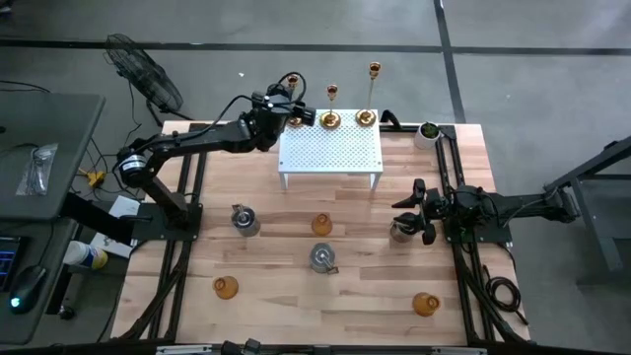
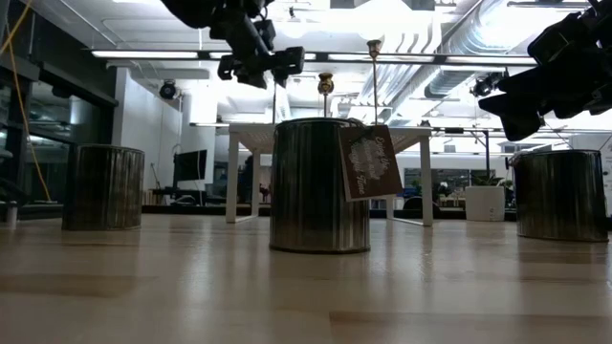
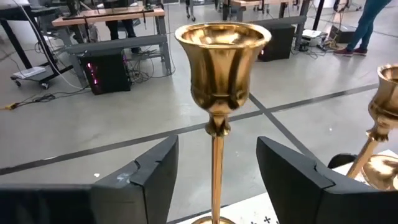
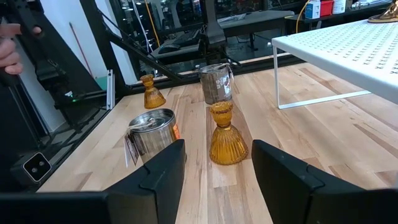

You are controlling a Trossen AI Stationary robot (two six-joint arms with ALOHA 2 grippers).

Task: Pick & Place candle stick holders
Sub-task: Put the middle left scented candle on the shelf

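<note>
Three tall gold sticks stand by their round bases along the far edge of a white perforated stand (image 1: 330, 153). My left gripper (image 1: 292, 110) is open around the leftmost stick (image 3: 219, 68); its fingers stand on either side of the slim stem without touching. The other two gold sticks (image 1: 331, 106) (image 1: 369, 94) stand to its right. My right gripper (image 1: 414, 209) is open and empty above a squat silver holder (image 1: 399, 230). An amber glass holder (image 4: 227, 134) stands on the table ahead of it.
Two more silver holders (image 1: 245, 220) (image 1: 323, 258) and three amber ones (image 1: 321, 225) (image 1: 226, 287) (image 1: 425, 303) stand spread over the wooden table. A small green plant in a white pot (image 1: 428, 131) stands at the far right corner. A person's hand (image 4: 9, 53) shows beyond the table.
</note>
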